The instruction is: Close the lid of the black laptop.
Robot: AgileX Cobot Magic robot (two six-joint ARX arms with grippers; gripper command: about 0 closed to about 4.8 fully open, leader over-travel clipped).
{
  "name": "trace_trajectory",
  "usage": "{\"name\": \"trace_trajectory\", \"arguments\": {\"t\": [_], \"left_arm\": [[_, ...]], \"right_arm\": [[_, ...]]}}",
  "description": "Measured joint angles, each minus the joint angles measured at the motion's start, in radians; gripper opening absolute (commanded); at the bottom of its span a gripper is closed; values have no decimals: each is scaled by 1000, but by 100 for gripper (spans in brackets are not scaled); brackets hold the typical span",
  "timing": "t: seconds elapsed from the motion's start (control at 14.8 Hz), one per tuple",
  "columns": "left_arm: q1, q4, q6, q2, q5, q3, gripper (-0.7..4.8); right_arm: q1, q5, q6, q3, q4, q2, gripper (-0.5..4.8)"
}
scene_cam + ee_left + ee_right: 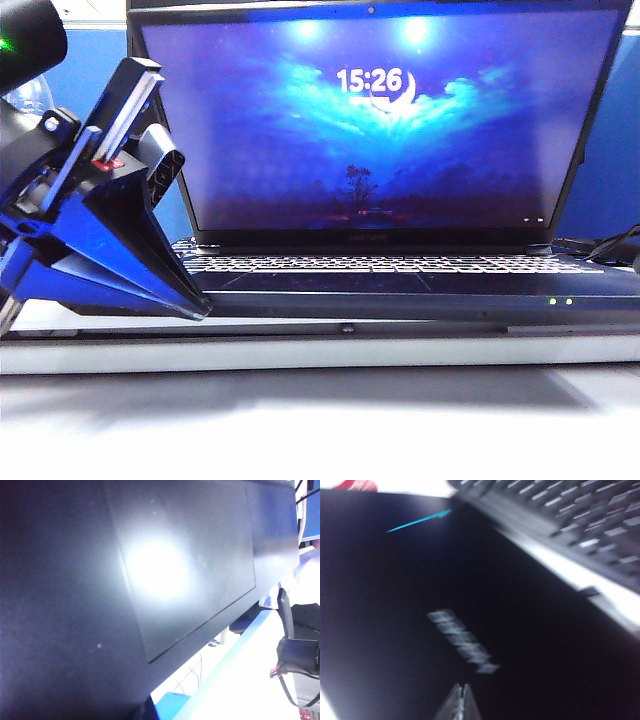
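**Laptop open on table edge; left arm at its left side, right gripper behind the raised lid**

Nearest the exterior camera lies a pale table surface (320,430), bare in the foreground. On its far part sits a white raised ledge (400,350), and the black laptop (400,285) rests on that ledge, facing the camera. 2 small green LEDs (560,301) glow on its front edge, right of centre. The white-lettered keyboard (390,264) is seen at a shallow angle behind the trackpad area.

At the left of the exterior view, a blue and black arm assembly (100,220) stands close to the camera and overlaps the laptop's left front corner. Whether it touches the laptop cannot be told. The left gripper is shut on nothing. The left wrist view is filled by a smooth dark panel (150,580) with a bright glare patch.

The lid (380,120) stands raised, near upright, with the screen lit and showing 15:26 on a blue night scene.

In the right wrist view, blurred, the right gripper (460,705) shows 2 pale fingertips pressed together, clenched on nothing visible, close against the dark back of the lid bearing white lettering (464,641), with a keyboard just beyond.

A blue partition (610,150) stands behind the laptop.
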Motion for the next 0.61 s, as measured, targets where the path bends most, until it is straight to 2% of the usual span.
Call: {"name": "trace_trajectory", "arguments": {"t": [0.61], "left_arm": [[0,8,0,0,11,0,-3]], "right_arm": [[34,3,-18,-2,-6,53,-6]]}}
